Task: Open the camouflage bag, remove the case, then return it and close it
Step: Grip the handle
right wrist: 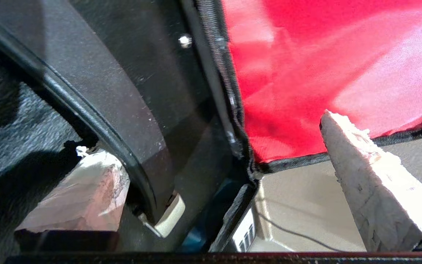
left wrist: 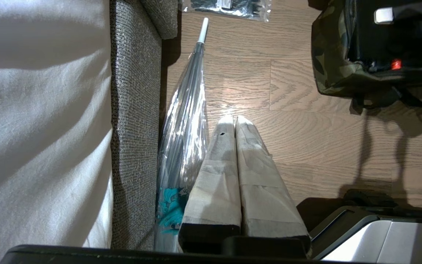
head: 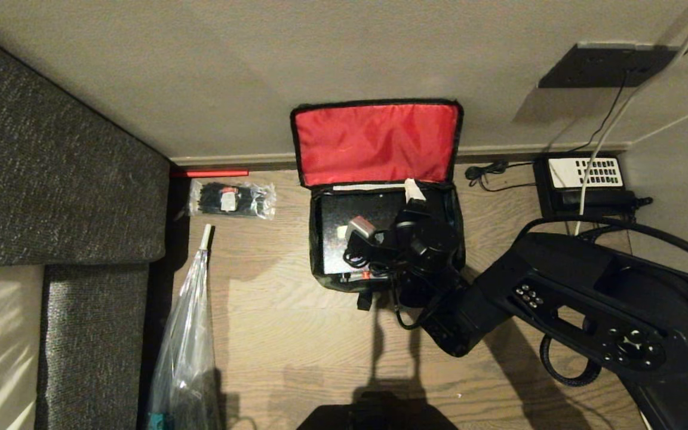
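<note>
Bag (head: 387,239) on the floor (head: 296,340) at the wall edge, lid flung back, red lining (head: 375,142) up against the wall. Case (head: 350,221) lies flat inside the bag. Right gripper (right wrist: 211,190) down at the bag's far right corner, fingers (right wrist: 376,194) spread wide, one inside, one outside the rim, holding nothing. Left gripper (left wrist: 235,123) parked low near the sofa (left wrist: 134,121), fingers pressed together, empty.

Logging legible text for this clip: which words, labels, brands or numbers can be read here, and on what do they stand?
None can be read.
White label on the clear packet: too small to read.
White key panel of the telephone: markings too small.
Camouflage bag, red lid lining, case: no text visible.
</note>
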Robot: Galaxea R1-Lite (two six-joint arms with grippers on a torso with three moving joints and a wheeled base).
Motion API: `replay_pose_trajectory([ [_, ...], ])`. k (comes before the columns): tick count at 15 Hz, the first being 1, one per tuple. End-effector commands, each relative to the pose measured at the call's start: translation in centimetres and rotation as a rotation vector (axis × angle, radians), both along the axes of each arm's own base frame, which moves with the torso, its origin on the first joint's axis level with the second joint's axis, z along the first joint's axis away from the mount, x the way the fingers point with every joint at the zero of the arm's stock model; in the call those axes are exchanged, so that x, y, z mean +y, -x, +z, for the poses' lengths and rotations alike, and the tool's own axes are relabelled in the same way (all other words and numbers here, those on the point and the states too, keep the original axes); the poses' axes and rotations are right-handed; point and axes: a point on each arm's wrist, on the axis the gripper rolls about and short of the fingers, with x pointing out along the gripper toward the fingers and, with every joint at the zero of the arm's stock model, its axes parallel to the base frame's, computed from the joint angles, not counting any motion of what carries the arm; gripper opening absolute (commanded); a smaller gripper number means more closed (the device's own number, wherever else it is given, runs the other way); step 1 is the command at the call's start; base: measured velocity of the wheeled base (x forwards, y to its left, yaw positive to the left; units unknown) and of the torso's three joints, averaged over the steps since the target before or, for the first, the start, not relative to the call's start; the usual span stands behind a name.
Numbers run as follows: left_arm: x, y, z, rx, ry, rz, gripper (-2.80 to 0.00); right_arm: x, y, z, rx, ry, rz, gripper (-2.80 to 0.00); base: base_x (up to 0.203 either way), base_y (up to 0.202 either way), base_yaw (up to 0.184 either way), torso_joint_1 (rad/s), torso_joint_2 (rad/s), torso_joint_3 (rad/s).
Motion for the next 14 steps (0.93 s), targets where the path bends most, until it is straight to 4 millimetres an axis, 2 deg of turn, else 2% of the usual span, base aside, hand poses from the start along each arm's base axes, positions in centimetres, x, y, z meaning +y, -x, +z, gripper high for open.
replay_pose_trajectory([
  [1, 0.0, 0.0, -0.1, 0.001, 0.000, 0.001, -2.80, -0.3, -0.6, -0.2, -0.012, 0.011, -0.014, 0.00, 0.000, 0.000, 0.000, 0.000, 0.00, 0.000],
  [4, 0.0, 0.0, -0.1, 0.001, 0.000, 0.001, -2.80, -0.2, -0.7, -1.2, 0.002, 0.020, 0.004, 0.00, 0.000, 0.000, 0.000, 0.000, 0.00, 0.000],
  [5, 0.0, 0.0, -0.1, 0.001, 0.000, 0.001, -2.80, -0.2, -0.7, -1.3, 0.006, 0.022, 0.003, -2.80, 0.000, 0.000, 0.000, 0.000, 0.00, 0.000],
  [8, 0.0, 0.0, -0.1, 0.001, 0.000, 0.001, -2.80, -0.1, -0.8, -1.8, 0.013, 0.007, 0.007, -2.80, 0.000, 0.000, 0.000, 0.000, 0.00, 0.000],
  [14, 0.0, 0.0, -0.1, 0.001, 0.000, 0.001, -2.80, -0.1, -0.7, -1.6, 0.004, -0.002, 0.010, -2.80, 0.000, 0.000, 0.000, 0.000, 0.00, 0.000],
])
